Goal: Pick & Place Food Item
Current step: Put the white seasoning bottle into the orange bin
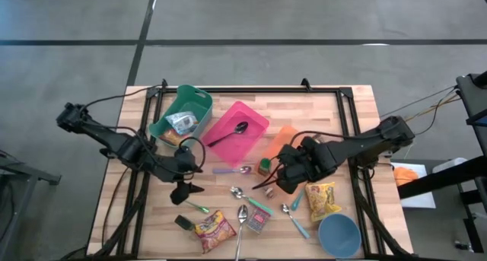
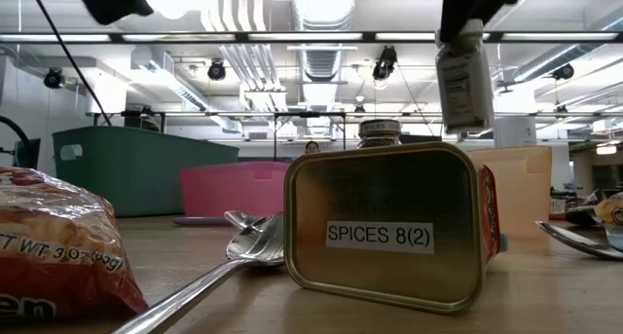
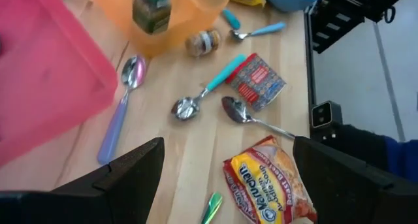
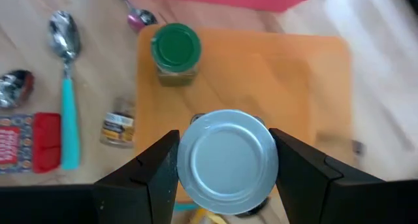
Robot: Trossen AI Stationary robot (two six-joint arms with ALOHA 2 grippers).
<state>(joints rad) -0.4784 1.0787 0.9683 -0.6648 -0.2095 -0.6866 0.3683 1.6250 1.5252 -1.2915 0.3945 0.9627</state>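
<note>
My left gripper (image 1: pixel 183 186) hangs spread and empty over the table's left half — beside the green bin (image 1: pixel 194 98), which already holds a foil packet (image 1: pixel 181 123). My right gripper (image 4: pixel 225 162) pinches a silver-lidded jar (image 4: pixel 227 160), lifted above the orange bin (image 4: pixel 307 80) — placing it remains, I'd judge.

held jar (image 2: pixel 464 81) top seen whole between the fingers; label illegible.
</note>
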